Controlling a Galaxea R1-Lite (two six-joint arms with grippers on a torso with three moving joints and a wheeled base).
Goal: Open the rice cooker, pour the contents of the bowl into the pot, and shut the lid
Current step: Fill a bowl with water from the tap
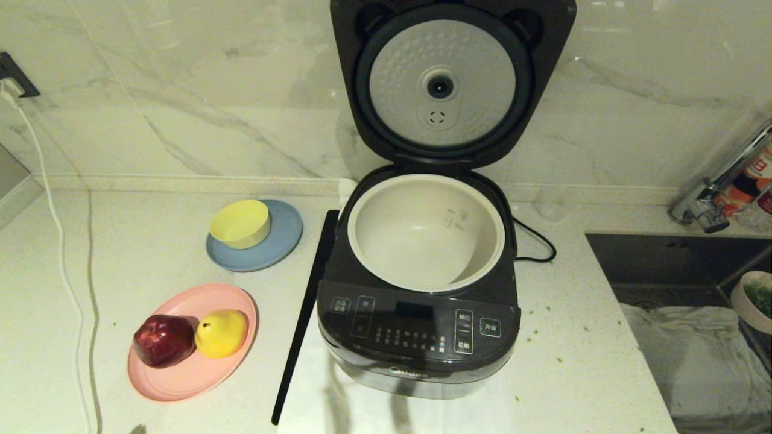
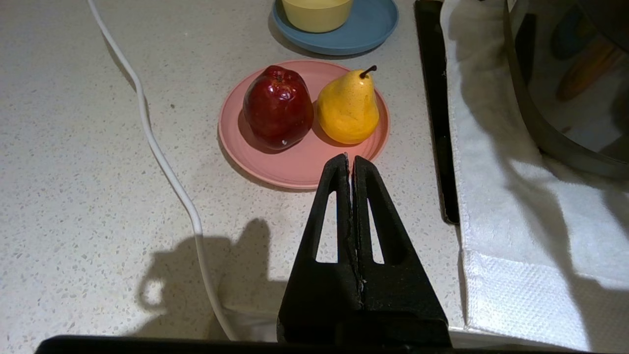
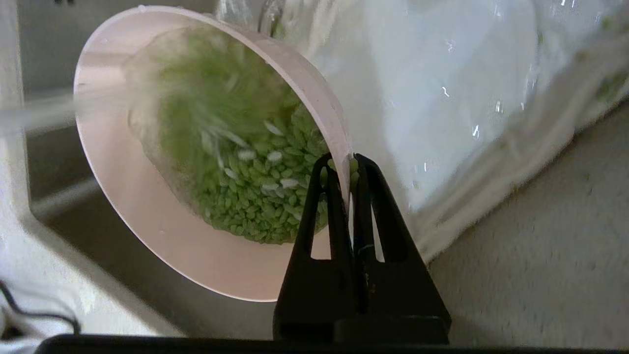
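Note:
The dark rice cooker point(image 1: 416, 328) stands in the middle of the counter with its lid point(image 1: 443, 84) raised upright, silver dimpled plate facing me. The off-white pot point(image 1: 425, 232) inside holds nothing. My right gripper point(image 3: 344, 160) is shut on the rim of the pale pink bowl point(image 3: 147, 221), which is tilted and holds the green grain contents point(image 3: 245, 172). In the head view the bowl point(image 1: 754, 301) shows only at the far right edge, over the sink. My left gripper point(image 2: 350, 160) is shut on nothing, well above the counter near the pink plate.
A pink plate point(image 1: 187, 374) with a red apple point(image 1: 164, 340) and a yellow pear point(image 1: 222, 333) lies front left. Behind it a yellow bowl point(image 1: 240, 224) sits on a blue plate point(image 1: 283, 241). A black strip point(image 1: 301, 319), a white cable point(image 1: 60, 259), the sink point(image 1: 675, 265) and a tap point(image 1: 718, 193) are nearby.

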